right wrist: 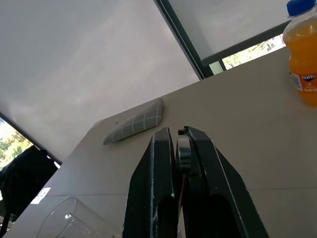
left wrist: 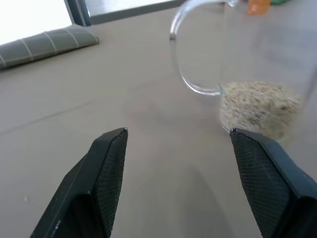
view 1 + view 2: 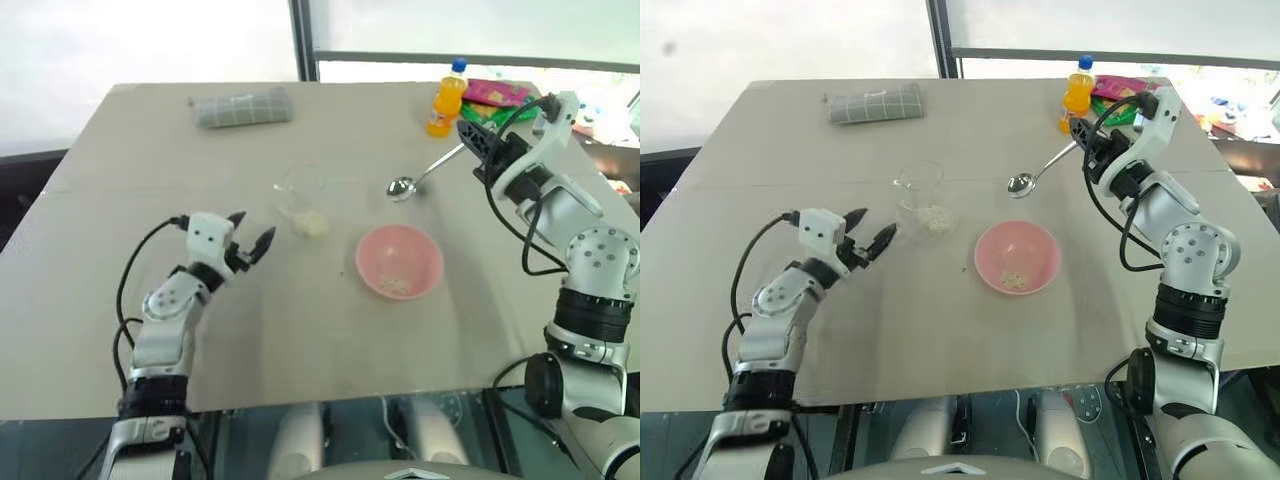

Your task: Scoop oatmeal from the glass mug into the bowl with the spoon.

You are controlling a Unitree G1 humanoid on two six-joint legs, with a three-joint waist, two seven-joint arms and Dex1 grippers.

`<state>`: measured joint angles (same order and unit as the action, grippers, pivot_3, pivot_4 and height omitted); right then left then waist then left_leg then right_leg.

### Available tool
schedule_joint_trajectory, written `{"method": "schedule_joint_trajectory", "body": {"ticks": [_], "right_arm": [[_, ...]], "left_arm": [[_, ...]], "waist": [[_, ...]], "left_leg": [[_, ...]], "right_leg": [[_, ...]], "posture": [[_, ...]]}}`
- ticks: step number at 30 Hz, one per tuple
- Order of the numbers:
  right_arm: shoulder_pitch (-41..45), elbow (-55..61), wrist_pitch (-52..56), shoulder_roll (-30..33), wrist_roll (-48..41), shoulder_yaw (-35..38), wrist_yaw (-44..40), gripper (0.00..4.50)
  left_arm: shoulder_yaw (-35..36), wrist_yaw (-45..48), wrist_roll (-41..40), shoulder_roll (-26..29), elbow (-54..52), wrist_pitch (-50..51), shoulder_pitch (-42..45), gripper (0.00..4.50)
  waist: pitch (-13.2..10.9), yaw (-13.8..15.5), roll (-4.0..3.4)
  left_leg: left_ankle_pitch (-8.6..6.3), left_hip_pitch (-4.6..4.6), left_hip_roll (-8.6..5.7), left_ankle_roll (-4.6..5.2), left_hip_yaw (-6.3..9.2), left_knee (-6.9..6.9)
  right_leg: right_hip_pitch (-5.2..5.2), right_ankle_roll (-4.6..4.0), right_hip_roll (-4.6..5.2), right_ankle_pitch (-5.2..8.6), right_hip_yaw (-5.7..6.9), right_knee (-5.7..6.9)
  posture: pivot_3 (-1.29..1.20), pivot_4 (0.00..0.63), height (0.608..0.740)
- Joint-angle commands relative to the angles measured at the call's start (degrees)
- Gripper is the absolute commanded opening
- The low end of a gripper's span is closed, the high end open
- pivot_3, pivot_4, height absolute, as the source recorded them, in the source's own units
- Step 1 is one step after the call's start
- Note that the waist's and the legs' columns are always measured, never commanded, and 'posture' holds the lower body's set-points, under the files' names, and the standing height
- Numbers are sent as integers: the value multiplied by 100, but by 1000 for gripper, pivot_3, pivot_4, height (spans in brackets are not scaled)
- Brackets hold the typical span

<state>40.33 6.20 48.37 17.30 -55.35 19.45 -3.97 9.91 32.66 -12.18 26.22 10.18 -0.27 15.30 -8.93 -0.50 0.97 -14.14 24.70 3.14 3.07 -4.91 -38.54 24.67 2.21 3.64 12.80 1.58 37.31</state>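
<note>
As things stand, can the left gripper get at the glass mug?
Probably yes. The left gripper is open beside the glass mug, handle side facing it, with bare table between them.

So the counter point(image 3: 250, 330) is a plain beige-grey top, matte, with a faint seam running across it around the middle. Sitting on it: a clear glass mug point(image 3: 303, 195) a bit left of centre, with a pale clump of oatmeal point(image 3: 312, 224) in its bottom. Just to the right and nearer the front edge is the pink bowl point(image 3: 400, 261), holding a few oat flakes. Up at the far left there's a rolled grey checked cloth point(image 3: 241, 107). At the far right corner stands an orange drink bottle point(image 3: 446, 100) with a blue cap, and beside it some bright snack packets point(image 3: 495, 95).
</note>
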Motion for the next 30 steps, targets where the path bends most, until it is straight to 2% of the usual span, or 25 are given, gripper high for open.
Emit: {"method": "schedule_joint_trajectory", "body": {"ticks": [1,5,12,24,27,30], "right_arm": [[104,250,-157,-16,-46,85,0,0],[47,337,-160,-21,-49,125,53,0],[-10,426,-195,-11,-55,168,129,0],[-149,463,-298,-29,-32,143,159,0],[-156,442,-315,-22,-26,140,144,0],[-165,428,-328,-12,-12,142,131,0]], "left_arm": [[-100,176,85,41,505,-387,506,3394],[-192,447,-43,-123,1099,-444,1080,3394],[-231,558,78,-190,1708,-692,1603,3394],[-225,428,33,-269,1735,-616,1953,3394],[-229,397,81,-266,1771,-637,1914,2553],[-233,358,135,-253,1869,-681,1922,1078]], "waist": [[0,-6,0],[0,-12,0],[0,-19,0],[0,-19,0],[0,-19,0],[0,-19,0]], "left_leg": [[0,-1,0,0,-1,0],[0,0,-1,-1,-1,0],[1,0,0,-1,0,1],[1,0,0,-2,0,0],[1,0,0,-2,0,0],[1,0,0,-2,1,-1]], "right_leg": [[0,0,0,0,-1,2],[3,0,0,0,0,9],[5,1,0,0,0,12],[5,1,0,0,0,14],[5,1,0,0,0,16],[5,1,0,0,0,17]], "posture": [[0,150,740],[0,150,740],[0,150,740],[0,150,740],[0,150,740],[0,150,740]]}}
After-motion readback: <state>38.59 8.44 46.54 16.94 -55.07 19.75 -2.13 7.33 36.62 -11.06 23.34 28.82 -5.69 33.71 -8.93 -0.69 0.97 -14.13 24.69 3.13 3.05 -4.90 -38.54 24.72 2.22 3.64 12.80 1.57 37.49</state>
